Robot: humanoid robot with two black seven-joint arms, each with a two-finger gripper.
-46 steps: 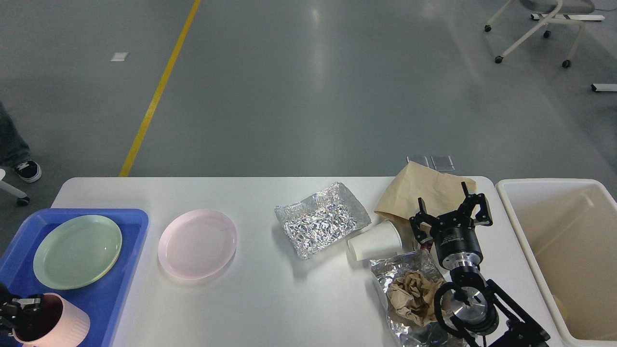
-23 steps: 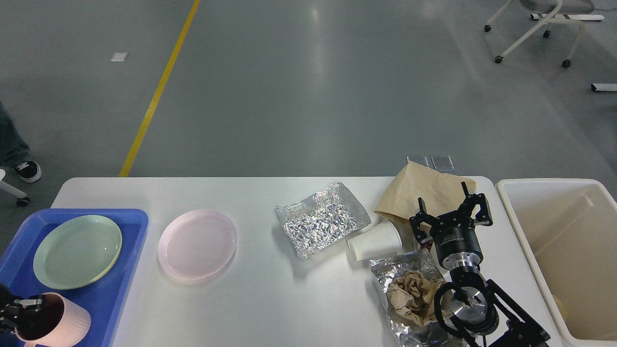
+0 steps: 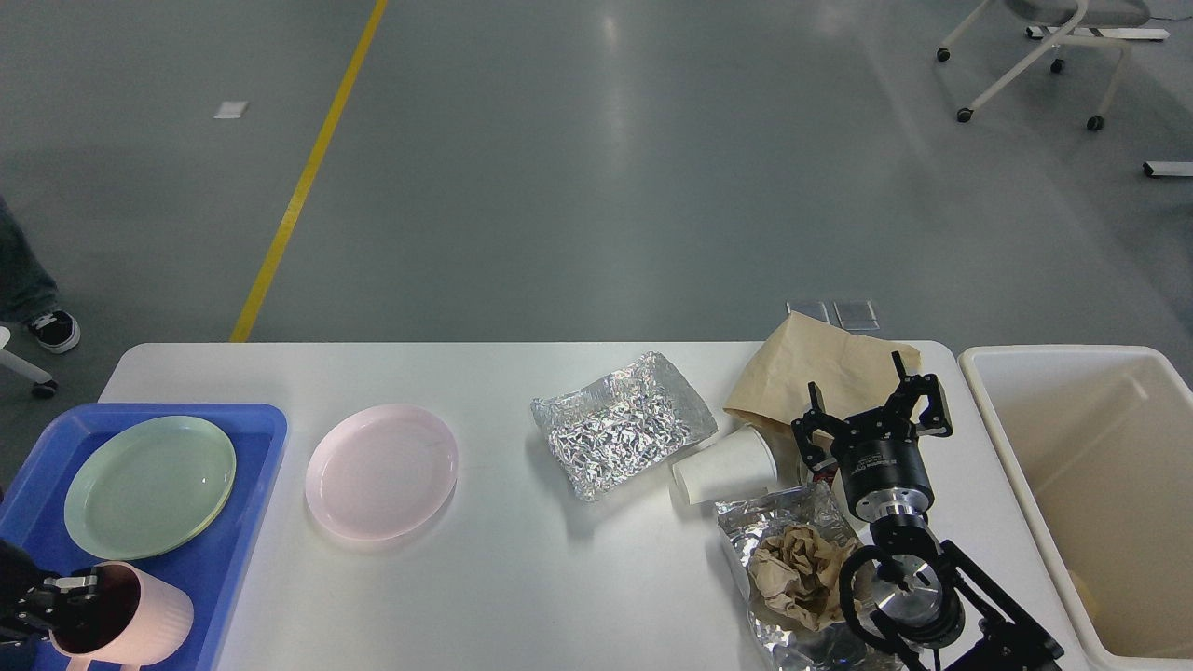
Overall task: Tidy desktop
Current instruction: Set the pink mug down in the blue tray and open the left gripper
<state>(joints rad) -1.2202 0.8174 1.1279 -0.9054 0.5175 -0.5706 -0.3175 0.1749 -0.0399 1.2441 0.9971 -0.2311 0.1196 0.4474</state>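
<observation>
The white desktop [image 3: 522, 578] carries a pink plate [image 3: 381, 471], a crumpled foil tray [image 3: 623, 435], a white paper cup [image 3: 725, 466] lying on its side, a brown paper bag [image 3: 820, 368] and a foil sheet [image 3: 783, 517] with a crumpled brown paper ball [image 3: 797, 573] on it. My right gripper [image 3: 871, 403] stands open over the near edge of the paper bag, with nothing between its fingers. At the bottom left my left gripper [image 3: 67, 604] is shut on the rim of a pink cup [image 3: 140, 620], which is tilted over the blue tray [image 3: 252, 438].
A green plate [image 3: 149, 485] lies in the blue tray. A cream bin [image 3: 1053, 352] stands against the desktop's right end. Beyond the table are grey floor, a yellow line, a wheeled chair [image 3: 1044, 47] and a person's shoe [image 3: 51, 328].
The left gripper has shifted the pink cup a little to the right, tilting it further. The right arm has not moved.
</observation>
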